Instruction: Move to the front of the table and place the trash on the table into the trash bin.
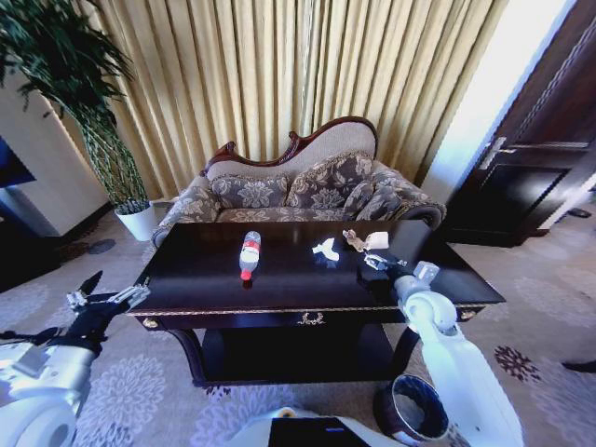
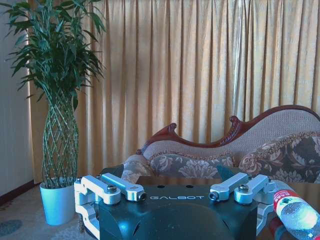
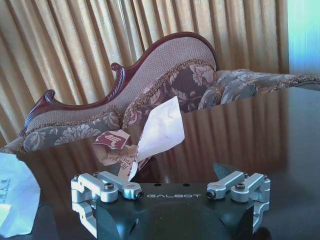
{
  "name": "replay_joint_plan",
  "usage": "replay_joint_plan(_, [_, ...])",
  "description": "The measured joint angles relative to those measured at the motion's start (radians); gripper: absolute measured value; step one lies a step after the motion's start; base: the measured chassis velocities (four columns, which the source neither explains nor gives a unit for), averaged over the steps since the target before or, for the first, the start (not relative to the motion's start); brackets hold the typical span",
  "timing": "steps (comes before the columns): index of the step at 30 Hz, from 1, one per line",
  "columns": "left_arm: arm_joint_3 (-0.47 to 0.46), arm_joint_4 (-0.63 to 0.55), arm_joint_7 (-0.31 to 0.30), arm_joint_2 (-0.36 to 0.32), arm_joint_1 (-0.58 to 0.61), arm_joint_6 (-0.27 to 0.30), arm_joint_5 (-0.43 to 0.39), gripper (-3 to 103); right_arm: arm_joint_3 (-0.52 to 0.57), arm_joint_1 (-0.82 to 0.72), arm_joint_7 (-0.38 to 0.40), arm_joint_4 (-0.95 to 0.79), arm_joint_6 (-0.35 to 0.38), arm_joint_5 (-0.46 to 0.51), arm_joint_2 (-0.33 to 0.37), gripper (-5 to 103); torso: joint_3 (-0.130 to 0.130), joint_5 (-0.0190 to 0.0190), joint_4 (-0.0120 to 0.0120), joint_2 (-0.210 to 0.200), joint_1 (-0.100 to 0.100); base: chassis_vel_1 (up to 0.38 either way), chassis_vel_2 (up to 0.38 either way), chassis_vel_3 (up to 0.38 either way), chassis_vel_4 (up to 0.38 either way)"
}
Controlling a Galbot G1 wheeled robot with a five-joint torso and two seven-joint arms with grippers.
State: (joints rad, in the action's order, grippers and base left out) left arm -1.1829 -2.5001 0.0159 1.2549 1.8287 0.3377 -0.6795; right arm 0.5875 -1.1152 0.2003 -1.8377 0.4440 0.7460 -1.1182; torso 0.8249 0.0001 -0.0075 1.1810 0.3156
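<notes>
Trash sits on the dark glossy counter: clear bottle with red label and cap lying on its side left of centre, white crumpled paper near the middle, beige wrapper with a white piece just beside it toward the far right part

Right gripper reaches over the counter's right half, fingers spread, nothing between them, tips pointing at the wrapper and white piece just ahead; white crumpled paper lies off to the left of those fingers, close but not touching. Right wrist view: the beige wrapper with red print and a tilted white sheet lean together just past the fingertips, roughly in line with the left-hand finger as shown; another white paper sits to the side, apart from the fingers

Left gripper hangs off the counter's left front corner, over the carpet, fingers spread and empty, well apart from all trash. Left wrist view: bottle lies beyond and to the side of the fingers, not between them

Trash bin, dark round bucket, stands on the carpet in front of the counter's right leg, below the right arm, well away from both sets of fingers. Sofa behind the counter, potted plant in a white pot at far left
</notes>
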Motion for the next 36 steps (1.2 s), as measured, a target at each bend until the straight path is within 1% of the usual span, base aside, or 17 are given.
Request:
replay_joint_plan(6, [0.009,0.000,-0.002,0.002,-0.006,0.008,0.001,100,-0.026,0.062,0.004,0.045,-0.001,0.023,-0.005,100,0.000,-0.0001,0.0001,0.000,0.000,0.000,0.000,0.000,0.000])
replay_joint_plan(12, [0.008,0.000,-0.002,0.001,-0.007,0.009,0.001,100,-0.048,0.108,0.004,0.076,-0.002,0.024,-0.010,100,0.000,-0.0002,0.0001,0.000,0.000,0.000,0.000,0.000,0.000])
replay_joint_plan(13, [0.008,0.000,-0.002,0.000,-0.008,0.009,0.001,100,-0.055,0.119,0.005,0.082,-0.002,0.024,-0.012,103,0.000,-0.0003,0.0002,0.000,0.000,0.000,0.000,0.000,0.000])
replay_joint_plan(15, [0.007,0.000,-0.003,0.000,-0.010,0.009,0.001,100,-0.067,0.132,0.005,0.088,-0.003,0.024,-0.013,95,0.000,-0.0002,0.0002,0.000,0.000,0.000,0.000,0.000,0.000])
replay_joint_plan(17, [0.007,0.000,-0.003,0.000,-0.010,0.010,0.001,100,-0.069,0.133,0.005,0.089,-0.003,0.023,-0.013,95,0.000,-0.0002,0.0002,0.000,0.000,0.000,0.000,0.000,0.000])
replay_joint_plan(18, [0.007,0.000,-0.003,0.000,-0.010,0.010,0.001,100,-0.073,0.133,0.005,0.090,-0.004,0.022,-0.013,85,0.000,-0.0001,0.0001,0.000,0.000,0.000,0.000,0.000,0.000])
replay_joint_plan(20, [0.008,0.000,-0.003,0.001,-0.010,0.010,0.001,100,-0.075,0.133,0.004,0.090,-0.004,0.022,-0.013,85,0.000,0.0000,0.0001,0.000,0.000,0.000,0.000,0.000,0.000])
replay_joint_plan(24, [0.009,0.000,-0.003,0.000,-0.013,0.010,0.002,100,-0.078,0.126,0.002,0.088,-0.006,0.021,-0.001,63,0.000,-0.0001,0.0001,0.000,0.000,0.000,0.000,0.000,0.000])
replay_joint_plan(25, [0.009,0.000,-0.003,0.000,-0.013,0.010,0.002,100,-0.078,0.126,0.002,0.088,-0.006,0.021,-0.001,63,0.000,-0.0001,0.0001,0.000,0.000,0.000,0.000,0.000,0.000])
replay_joint_plan(27, [0.011,0.000,-0.003,-0.004,-0.017,0.010,0.002,100,-0.077,0.126,0.002,0.086,-0.007,0.021,0.010,52,0.000,-0.0001,0.0000,0.000,0.000,0.000,0.000,0.000,0.000])
replay_joint_plan(29, [0.013,0.000,-0.004,-0.005,-0.018,0.010,0.002,100,-0.077,0.126,0.001,0.086,-0.007,0.021,0.013,52,0.000,-0.0001,0.0000,0.000,0.000,0.000,0.000,0.000,0.000])
replay_joint_plan(30, [0.015,0.000,-0.004,-0.006,-0.020,0.010,0.002,100,-0.077,0.126,0.001,0.085,-0.007,0.021,0.018,41,0.000,-0.0001,0.0000,0.000,0.000,0.000,0.000,0.000,0.000])
replay_joint_plan(31, [0.017,0.000,-0.005,-0.006,-0.020,0.010,0.002,100,-0.076,0.126,0.001,0.085,-0.007,0.021,0.020,41,0.000,-0.0001,0.0001,0.000,0.000,0.000,0.000,0.000,0.000])
replay_joint_plan(33, [0.020,0.000,-0.005,-0.006,-0.021,0.010,0.002,100,-0.076,0.126,0.000,0.085,-0.007,0.021,0.024,30,0.000,-0.0001,0.0001,0.000,0.000,0.000,0.000,0.000,0.000])
replay_joint_plan(35, [0.020,0.000,-0.005,-0.006,-0.021,0.010,0.002,100,-0.075,0.126,0.000,0.085,-0.007,0.021,0.027,30,0.000,-0.0002,0.0001,0.000,0.000,0.000,0.000,0.000,0.000])
replay_joint_plan(36, [0.020,0.000,-0.005,-0.007,-0.021,0.010,0.002,100,-0.076,0.125,0.000,0.085,-0.007,0.021,0.030,19,0.000,-0.0001,0.0001,0.000,0.000,0.000,0.000,0.000,0.000])
